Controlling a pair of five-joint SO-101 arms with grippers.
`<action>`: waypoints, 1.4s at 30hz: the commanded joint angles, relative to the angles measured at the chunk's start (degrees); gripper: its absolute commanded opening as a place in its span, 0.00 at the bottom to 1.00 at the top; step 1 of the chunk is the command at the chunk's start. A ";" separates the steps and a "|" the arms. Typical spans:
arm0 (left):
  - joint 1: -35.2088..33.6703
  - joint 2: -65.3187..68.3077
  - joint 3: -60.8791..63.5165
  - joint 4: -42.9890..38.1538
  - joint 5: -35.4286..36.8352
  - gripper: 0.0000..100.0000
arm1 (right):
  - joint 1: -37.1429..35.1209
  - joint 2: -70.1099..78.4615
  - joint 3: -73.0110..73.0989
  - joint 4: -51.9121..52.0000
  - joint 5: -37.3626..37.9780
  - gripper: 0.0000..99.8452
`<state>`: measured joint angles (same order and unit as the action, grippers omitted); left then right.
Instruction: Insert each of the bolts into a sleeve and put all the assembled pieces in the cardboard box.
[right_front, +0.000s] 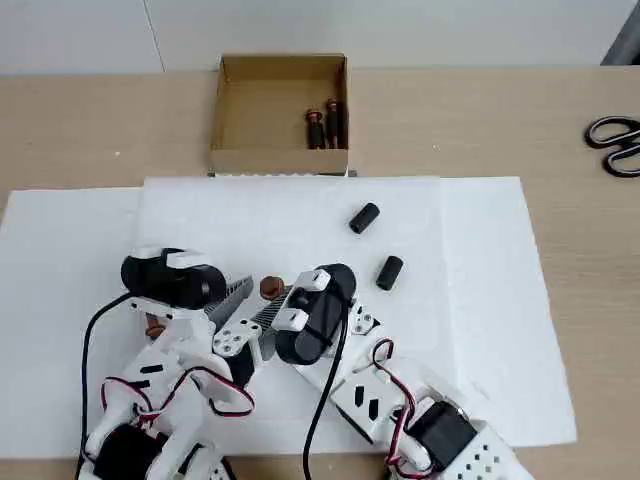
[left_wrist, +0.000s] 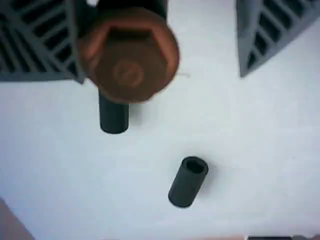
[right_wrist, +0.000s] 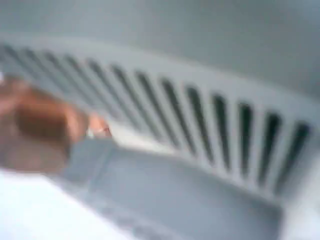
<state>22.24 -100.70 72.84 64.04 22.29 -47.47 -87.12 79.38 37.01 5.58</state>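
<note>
Left gripper (left_wrist: 159, 77) jaws wide apart, clamping nothing. Copper-coloured hex-head metal bolt (left_wrist: 127, 55) sits between them, head against one jaw, well off the other. Right gripper (right_front: 283, 303) is just beside that bolt in the high view; cannot tell whether it has hold of it. Bolt is over the near part of the white foam sheet (right_front: 480, 300), between the two arms.

Step, my read: third piece in hand, bolt not yet in a sleeve. Next calls for a firm hold on the bolt, a sleeve in the other gripper, shank lined up with the bore, then push in.

Counts:
- Loose bolts 2: the one at the grippers, plus a copper bit (right_front: 153, 326) half hidden by the left arm, probably a bolt
- Short black cylindrical sleeves, loose 2: nearer (right_front: 389, 272), farther (right_front: 364, 217), lying on the foam, apart
- Open brown cardboard box (right_front: 225, 110) 1, beyond the foam on the wooden table (right_front: 80, 120)
- Assembled pieces (right_front: 315, 128) 2, side by side by the box's near wall
- Dark-handled scissors (right_front: 612, 145) 1, far right in the high view
</note>
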 joint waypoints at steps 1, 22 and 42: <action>-0.26 -0.09 -3.91 -0.18 -0.26 0.19 | 0.57 -0.75 -1.14 -1.63 0.26 0.00; -9.85 -0.35 -7.69 3.34 -3.87 0.01 | 11.12 -0.75 0.44 -1.36 0.35 0.00; -23.74 -0.35 19.03 -10.90 -14.42 0.01 | 29.93 0.22 -10.90 9.80 -9.32 0.00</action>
<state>-1.32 -100.70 91.47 54.90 8.13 -18.20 -87.12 74.81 46.77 -3.21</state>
